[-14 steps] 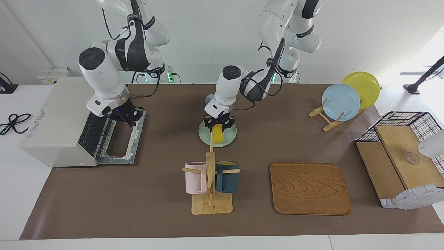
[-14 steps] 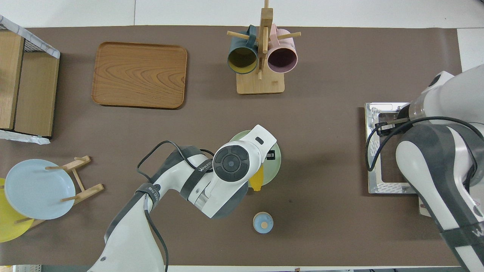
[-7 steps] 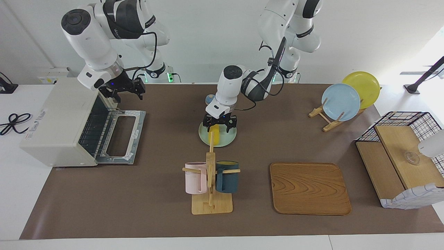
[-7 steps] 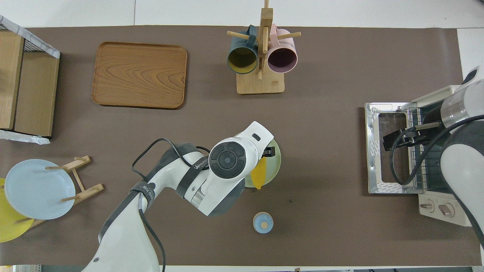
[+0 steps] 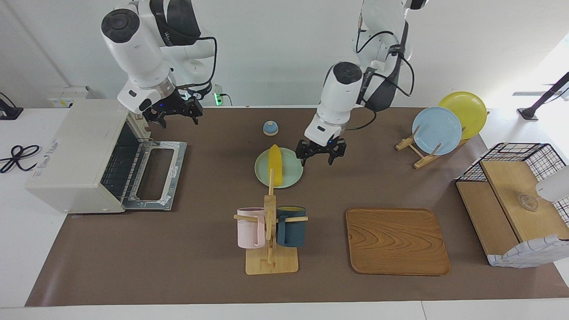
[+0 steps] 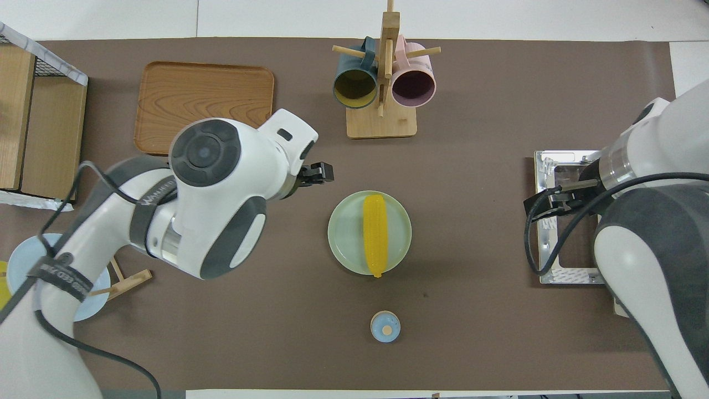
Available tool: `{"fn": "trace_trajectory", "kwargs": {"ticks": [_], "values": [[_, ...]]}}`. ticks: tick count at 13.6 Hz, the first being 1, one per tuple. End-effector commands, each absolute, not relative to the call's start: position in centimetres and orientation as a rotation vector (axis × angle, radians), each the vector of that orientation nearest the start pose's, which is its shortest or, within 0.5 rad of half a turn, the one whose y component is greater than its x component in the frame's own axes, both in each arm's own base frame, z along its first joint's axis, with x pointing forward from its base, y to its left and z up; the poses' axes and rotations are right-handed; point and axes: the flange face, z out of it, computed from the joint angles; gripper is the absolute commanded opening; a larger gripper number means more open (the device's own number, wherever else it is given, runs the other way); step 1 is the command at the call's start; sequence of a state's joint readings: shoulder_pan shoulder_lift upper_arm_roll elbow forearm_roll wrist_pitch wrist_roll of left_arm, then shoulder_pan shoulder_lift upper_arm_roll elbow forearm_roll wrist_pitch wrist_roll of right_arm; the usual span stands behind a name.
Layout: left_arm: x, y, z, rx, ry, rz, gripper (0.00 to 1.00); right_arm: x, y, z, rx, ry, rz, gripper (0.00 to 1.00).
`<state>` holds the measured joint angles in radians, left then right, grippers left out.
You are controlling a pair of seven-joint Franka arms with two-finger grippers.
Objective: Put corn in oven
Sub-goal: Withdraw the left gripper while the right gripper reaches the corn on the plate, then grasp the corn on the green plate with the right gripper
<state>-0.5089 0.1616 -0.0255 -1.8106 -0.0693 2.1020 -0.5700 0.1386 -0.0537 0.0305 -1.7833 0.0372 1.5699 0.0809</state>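
The yellow corn (image 5: 275, 165) lies free on a pale green plate (image 5: 291, 175) in the middle of the table; in the overhead view the corn (image 6: 374, 233) lies lengthwise across the plate (image 6: 340, 233). My left gripper (image 5: 318, 161) hangs open and empty just beside the plate, toward the left arm's end. The cream-white oven (image 5: 75, 151) stands at the right arm's end with its door (image 5: 155, 175) folded down flat and its wire rack showing. My right gripper (image 5: 178, 120) is open and empty, raised over the table beside the oven's open front.
A mug rack (image 5: 271, 226) with a pink and a dark blue mug stands farther from the robots than the plate. Beside it lies a wooden tray (image 5: 397, 240). A plate stand (image 5: 438, 131), a wire-and-wood basket box (image 5: 515, 209) and a small blue knob-like thing (image 5: 270, 128) are also on the table.
The left gripper let go of the corn, rose and swung off the plate toward its own end. The right gripper opened and lifted away from the oven door, which stays down.
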Motion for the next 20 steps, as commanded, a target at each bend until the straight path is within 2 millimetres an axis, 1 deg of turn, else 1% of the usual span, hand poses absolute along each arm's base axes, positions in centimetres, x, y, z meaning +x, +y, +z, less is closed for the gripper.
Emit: {"fn": "trace_trajectory", "kwargs": {"ticks": [1, 2, 3, 4, 5, 6, 7, 8, 9, 10, 11, 12, 13, 14, 15, 16, 17, 18, 19, 20], "values": [[56.8, -25.9, 50.4, -3.24, -0.149, -0.125, 1.0, 51.8, 12.3, 55.8, -3.104, -0.066, 0.223, 1.0], [57.8, -24.0, 51.6, -3.237, -0.198, -0.14, 1.0, 51.8, 14.3, 55.7, -3.106, -0.069, 0.192, 1.0], [58.3, -22.1, 52.8, -3.236, -0.242, -0.159, 1.0, 51.6, 16.8, 55.2, -3.113, -0.059, 0.177, 1.0], [58.6, -20.2, 53.7, -3.235, -0.236, -0.174, 1.0, 51.5, 19.7, 54.1, -3.122, -0.041, 0.181, 1.0], [58.4, -17.1, 55.5, -3.228, -0.239, -0.179, 1.0, 51.1, 25.2, 52.2, -3.143, -0.028, 0.149, 1.0], [58.2, -15.1, 56.7, -3.223, -0.229, -0.173, 1.0, 50.5, 29.1, 51.2, -3.143, -0.043, 0.112, 1.0], [57.5, -14.5, 57.6, -3.222, -0.209, -0.16, 1.0, 50.2, 33.0, 50.1, -3.177, -0.072, 0.075, 1.0], [57.1, -13.5, 58.2, -3.216, -0.192, -0.142, 1.0, 50.0, 36.9, 48.6, -3.219, -0.055, 0.03, 1.0], [56.5, -12.6, 58.8, -3.211, -0.174, -0.113, 1.0, 49.9, 39.1, 47.7, -3.224, -0.021, -0.002, 1.0], [55.7, -12.1, 59.3, -3.204, -0.134, -0.068, 1.0, 49.8, 40.5, 45.7, -3.243, -0.034, 0.014, 1.0], [54.9, -11.6, 59.7, -3.197, -0.084, -0.028, 1.0, 48.6, 43.2, 43.2, -3.274, -0.104, 0.008, 1.0], [54.1, -11.2, 60.0, -3.18, -0.061, 0.028, 1.0, 47.9, 45.6, 41.0, -3.301, -0.136, -0.071, 1.0], [53.4, -10.9, 60.0, -3.158, -0.026, 0.084, 1.0, 48.1, 46.1, 39.5, -3.302, -0.127, -0.119, 1.0], [52.8, -10.3, 59.8, -3.143, -0.025, 0.151, 1.0, 48.2, 46.2, 38.4, -3.303, -0.129, -0.116, 1.0], [51.9, -10.2, 60.3, -3.131, -0.014, 0.194, 1.0, 47.7, 47.1, 37.3, -3.303, -0.163, -0.122, 1.0], [51.4, -9.3, 60.7, -3.114, 0.014, 0.201, 1.0, 47.1, 47.6, 35.9, -3.306, -0.192, -0.12, 1.0], [51.0, -8.5, 61.2, -3.116, 0.052, 0.202, 1.0, 46.7, 47.4, 34.5, -3.306, -0.205, -0.111, 0.96], [50.8, -8.0, 61.4, -3.115, 0.059, 0.211, 1.0, 46.3, 47.2, 33.7, -3.295, -0.217, -0.119, 0.85], [50.7, -7.7, 61.5, -3.117, 0.052, 0.204, 1.0, 46.0, 46.9, 33.1, -3.293, -0.224, -0.119, 0.71], [50.8, -7.5, 61.5, -3.12, 0.045, 0.186, 1.0, 45.9, 46.8, 32.8, -3.296, -0.237, -0.114, 0.6]]}}
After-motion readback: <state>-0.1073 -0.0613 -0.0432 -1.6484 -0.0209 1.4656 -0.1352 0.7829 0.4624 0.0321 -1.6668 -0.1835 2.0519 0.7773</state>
